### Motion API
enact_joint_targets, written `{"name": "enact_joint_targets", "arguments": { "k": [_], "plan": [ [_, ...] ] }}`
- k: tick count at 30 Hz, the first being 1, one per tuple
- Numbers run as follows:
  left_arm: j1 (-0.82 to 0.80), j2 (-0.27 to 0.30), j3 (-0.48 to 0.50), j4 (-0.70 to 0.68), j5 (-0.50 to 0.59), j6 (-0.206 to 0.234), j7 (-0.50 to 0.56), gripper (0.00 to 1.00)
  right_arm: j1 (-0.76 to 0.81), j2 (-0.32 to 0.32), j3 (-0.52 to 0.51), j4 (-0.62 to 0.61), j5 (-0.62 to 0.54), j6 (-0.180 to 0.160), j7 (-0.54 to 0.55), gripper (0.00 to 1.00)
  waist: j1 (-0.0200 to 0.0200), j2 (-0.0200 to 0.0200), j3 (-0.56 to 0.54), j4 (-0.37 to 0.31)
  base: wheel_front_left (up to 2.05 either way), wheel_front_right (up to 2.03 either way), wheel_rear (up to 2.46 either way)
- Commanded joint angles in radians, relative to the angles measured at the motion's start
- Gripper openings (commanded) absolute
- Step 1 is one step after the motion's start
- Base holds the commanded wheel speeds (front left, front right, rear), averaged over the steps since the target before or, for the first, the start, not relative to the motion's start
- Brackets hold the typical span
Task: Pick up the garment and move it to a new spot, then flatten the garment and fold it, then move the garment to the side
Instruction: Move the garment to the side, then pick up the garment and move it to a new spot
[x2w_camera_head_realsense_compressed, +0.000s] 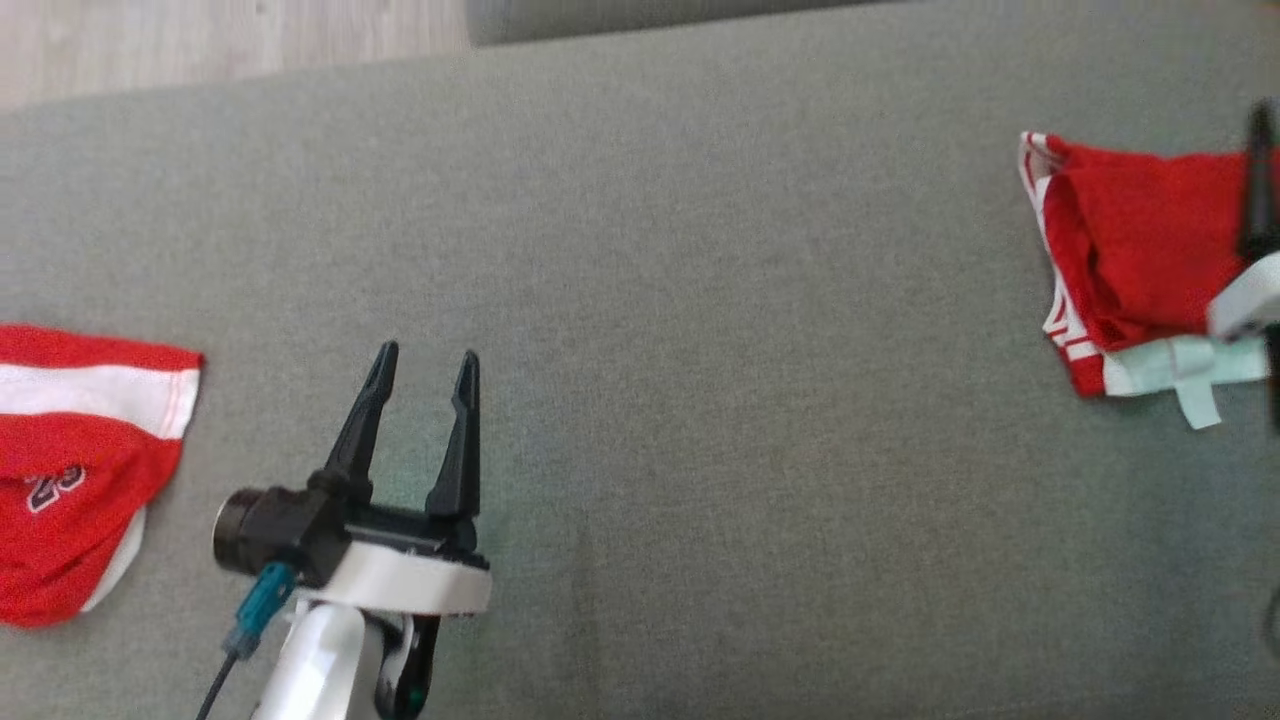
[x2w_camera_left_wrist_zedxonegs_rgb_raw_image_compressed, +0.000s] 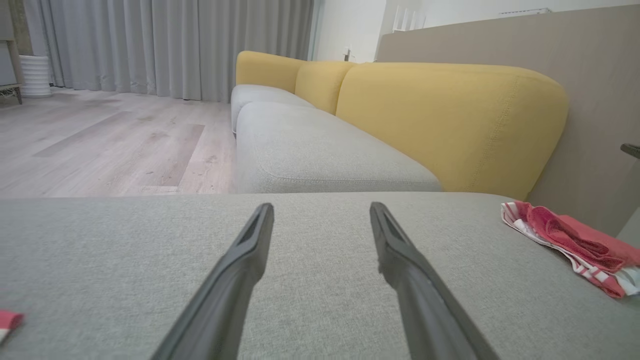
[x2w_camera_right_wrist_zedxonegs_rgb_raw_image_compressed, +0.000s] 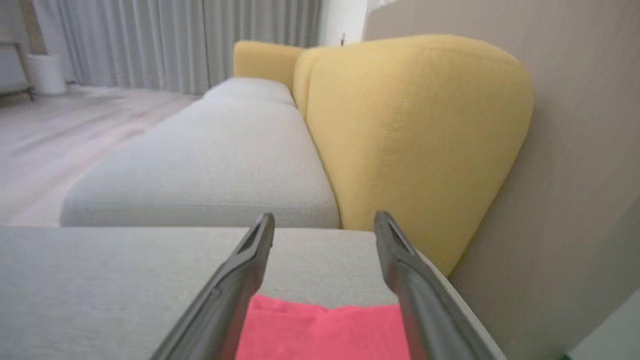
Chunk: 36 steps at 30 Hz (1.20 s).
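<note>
Folded red garment (x2w_camera_head_realsense_compressed: 1130, 260) at right edge of grey cushion (x2w_camera_head_realsense_compressed: 700, 300), looks set aside. R gripper (x2w_camera_right_wrist_zedxonegs_rgb_raw_image_compressed: 325, 216) jaws apart just over it, gripping nothing; I judge task approx done. L gripper (x2w_camera_head_realsense_compressed: 429, 352) jaws open, idle nr front edge

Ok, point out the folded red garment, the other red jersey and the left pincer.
folded red garment (x2w_camera_head_realsense_compressed: 1140, 240), head view, red top layer
red jersey (x2w_camera_head_realsense_compressed: 100, 460), head view, red lower panel
left pincer (x2w_camera_head_realsense_compressed: 429, 352), head view, midway between fingertips
</note>
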Motion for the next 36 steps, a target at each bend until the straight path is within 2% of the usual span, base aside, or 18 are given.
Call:
{"name": "enact_joint_targets", "arguments": {
  "k": [1,7,11,14,19,22,36],
  "plan": [
    [-0.003,0.003,0.045,-0.039,-0.002,0.002,-0.005,1.0,0.042,0.018,0.007,-0.086,0.016,0.007,-0.011,1.0,0.0001,0.0,-0.042,0.003,0.0,0.0,0.0],
    [0.05,0.0,0.077,-0.042,-0.018,0.002,-0.005,1.0,0.247,0.186,-0.007,-0.366,0.06,0.007,-0.011,1.0,0.0001,0.0,-0.115,0.013,0.0,0.0,0.0],
    [0.083,-0.001,0.052,-0.066,-0.039,0.002,-0.005,1.0,0.392,0.281,0.009,-0.475,0.027,0.007,-0.011,1.0,0.0001,0.0,-0.154,0.024,0.0,0.0,0.0],
    [0.109,-0.001,0.05,-0.071,-0.036,0.002,-0.005,1.0,0.479,0.325,0.021,-0.538,0.008,0.007,-0.011,1.0,0.0001,0.0,-0.176,0.029,0.0,0.0,0.0],
    [0.137,-0.001,0.059,-0.09,-0.05,0.002,-0.005,1.0,0.592,0.353,0.039,-0.588,-0.007,0.007,-0.011,1.0,0.0001,0.0,-0.197,0.039,0.0,0.0,0.0],
    [0.149,-0.001,0.054,-0.084,-0.051,0.002,-0.005,1.0,0.626,0.355,0.066,-0.597,0.027,0.007,-0.011,1.0,0.0001,0.0,-0.201,0.042,0.0,0.0,0.0],
    [0.164,-0.001,0.061,-0.069,-0.073,0.002,-0.005,1.0,0.657,0.356,0.043,-0.632,0.04,0.007,-0.011,1.0,0.0001,0.0,-0.203,0.048,0.0,0.0,0.0]
  ]
}}
